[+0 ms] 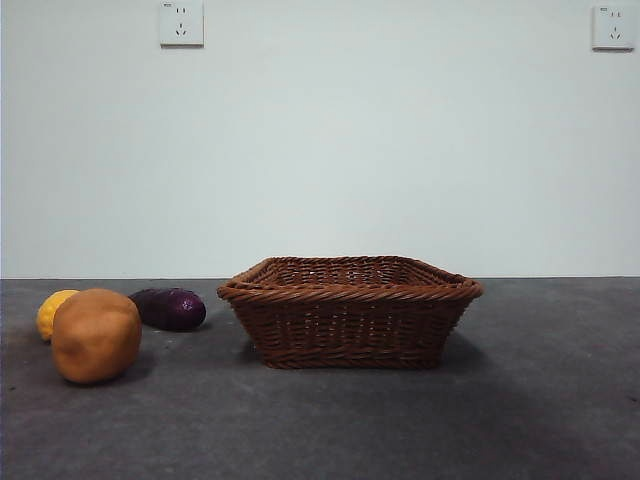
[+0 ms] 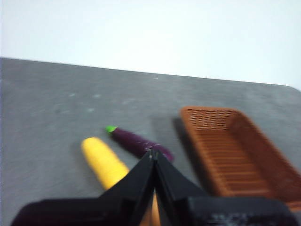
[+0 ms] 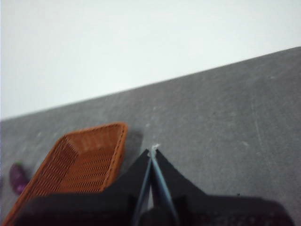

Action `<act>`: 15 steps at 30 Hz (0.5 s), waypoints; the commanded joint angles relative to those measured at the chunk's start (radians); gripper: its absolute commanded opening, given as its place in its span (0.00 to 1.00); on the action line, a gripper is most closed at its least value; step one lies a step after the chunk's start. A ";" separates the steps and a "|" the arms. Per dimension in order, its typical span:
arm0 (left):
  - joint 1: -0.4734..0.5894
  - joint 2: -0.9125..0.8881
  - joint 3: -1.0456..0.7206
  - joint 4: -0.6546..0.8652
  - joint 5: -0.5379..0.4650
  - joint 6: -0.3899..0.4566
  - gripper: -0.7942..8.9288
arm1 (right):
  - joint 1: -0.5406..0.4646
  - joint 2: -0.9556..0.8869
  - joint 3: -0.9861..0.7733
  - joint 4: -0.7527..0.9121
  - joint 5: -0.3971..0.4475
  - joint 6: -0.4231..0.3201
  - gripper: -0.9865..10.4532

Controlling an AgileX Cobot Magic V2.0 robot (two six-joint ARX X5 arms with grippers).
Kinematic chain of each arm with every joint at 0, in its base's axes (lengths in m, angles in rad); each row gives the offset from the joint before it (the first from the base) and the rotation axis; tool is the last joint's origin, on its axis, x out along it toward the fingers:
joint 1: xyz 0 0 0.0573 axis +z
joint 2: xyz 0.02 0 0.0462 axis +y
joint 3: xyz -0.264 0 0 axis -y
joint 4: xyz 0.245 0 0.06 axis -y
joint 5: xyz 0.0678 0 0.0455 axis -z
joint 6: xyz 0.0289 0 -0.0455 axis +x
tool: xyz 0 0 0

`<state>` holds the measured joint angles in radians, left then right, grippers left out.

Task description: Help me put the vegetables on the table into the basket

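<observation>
Three vegetables lie on the dark grey table (image 1: 540,400) at the left of the front view: a big tan-brown potato (image 1: 96,335), a yellow-orange piece (image 1: 52,312) behind it, and a dark purple oblong one (image 1: 170,308). The brown wicker basket (image 1: 350,312) stands mid-table, and what shows of its inside holds nothing. In the left wrist view my left gripper (image 2: 153,154) is shut, high above the yellow piece (image 2: 103,161) and the purple one (image 2: 138,142), with the basket (image 2: 235,150) beside them. My right gripper (image 3: 153,151) is shut above bare table next to the basket (image 3: 80,165).
A white wall with two sockets (image 1: 181,22) backs the table. No arm shows in the front view. Bare table stretches in front of and to the right of the basket.
</observation>
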<state>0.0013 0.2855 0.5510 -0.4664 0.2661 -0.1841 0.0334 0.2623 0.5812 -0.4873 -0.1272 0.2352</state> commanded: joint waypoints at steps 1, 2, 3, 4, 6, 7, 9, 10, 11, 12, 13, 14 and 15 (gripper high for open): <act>0.002 0.064 0.121 -0.084 0.071 0.039 0.08 | 0.000 0.081 0.127 -0.109 -0.041 -0.086 0.08; 0.002 0.087 0.162 -0.120 0.087 0.058 0.08 | 0.000 0.110 0.169 -0.156 -0.055 -0.104 0.08; 0.002 0.114 0.209 -0.161 0.103 0.079 0.08 | 0.000 0.143 0.219 -0.212 -0.069 -0.126 0.08; 0.002 0.140 0.255 -0.199 0.112 0.100 0.08 | 0.000 0.174 0.266 -0.266 -0.079 -0.147 0.08; 0.002 0.183 0.333 -0.262 0.132 0.131 0.08 | 0.000 0.227 0.343 -0.346 -0.098 -0.180 0.08; 0.002 0.204 0.371 -0.292 0.137 0.145 0.08 | 0.000 0.252 0.379 -0.381 -0.109 -0.196 0.08; 0.002 0.237 0.435 -0.344 0.138 0.168 0.08 | 0.000 0.291 0.436 -0.427 -0.126 -0.218 0.08; 0.002 0.253 0.463 -0.368 0.137 0.181 0.08 | 0.000 0.309 0.462 -0.444 -0.137 -0.224 0.08; 0.002 0.264 0.486 -0.388 0.137 0.190 0.08 | 0.000 0.322 0.482 -0.456 -0.146 -0.230 0.08; 0.002 0.275 0.507 -0.407 0.137 0.196 0.08 | 0.000 0.336 0.501 -0.467 -0.157 -0.235 0.08; 0.002 0.285 0.524 -0.422 0.138 0.196 0.08 | 0.000 0.349 0.518 -0.477 -0.164 -0.239 0.08; 0.002 0.292 0.535 -0.433 0.138 0.197 0.08 | 0.000 0.359 0.531 -0.485 -0.166 -0.240 0.08; 0.002 0.299 0.544 -0.443 0.137 0.199 0.08 | 0.000 0.370 0.543 -0.490 -0.170 -0.241 0.08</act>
<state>0.0010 0.5808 1.0931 -0.9031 0.4026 -0.0082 0.0334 0.6285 1.1183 -0.9760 -0.2932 0.0116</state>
